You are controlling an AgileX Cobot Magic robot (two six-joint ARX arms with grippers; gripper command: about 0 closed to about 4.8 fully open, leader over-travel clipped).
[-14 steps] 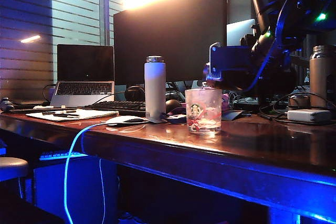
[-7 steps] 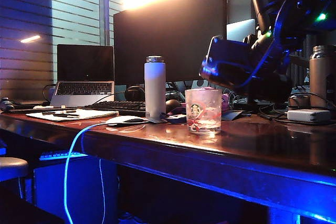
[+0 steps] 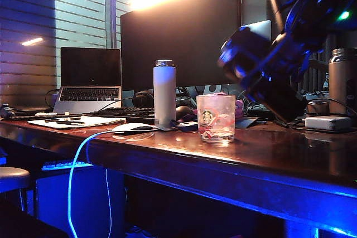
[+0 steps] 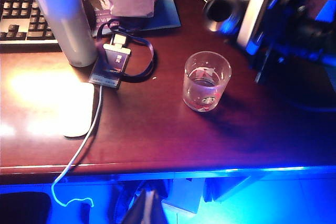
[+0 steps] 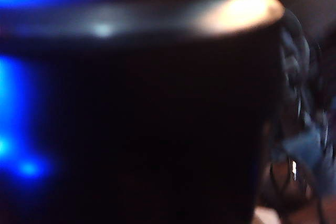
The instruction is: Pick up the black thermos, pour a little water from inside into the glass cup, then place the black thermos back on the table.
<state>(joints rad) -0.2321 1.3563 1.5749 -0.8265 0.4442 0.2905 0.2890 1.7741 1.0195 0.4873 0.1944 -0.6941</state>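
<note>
An office desk: the table (image 3: 167,149) carries a laptop (image 3: 89,79), a large monitor (image 3: 178,32), a keyboard (image 3: 125,114), a mouse (image 4: 76,109), papers (image 3: 75,121) and a lanyard badge (image 4: 113,64). Window blinds (image 3: 56,26) hang behind.

I note the glass cup (image 3: 216,117) on the table (image 3: 268,154), right of the white bottle (image 3: 164,93). My right gripper (image 3: 262,68) holds the thermos (image 3: 240,54) tilted above-right of the cup; left gripper unseen.

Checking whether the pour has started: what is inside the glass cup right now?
From above, the glass cup shows some clear water in its bottom. The black thermos, held tilted in the right tool, hides its contents.
</note>
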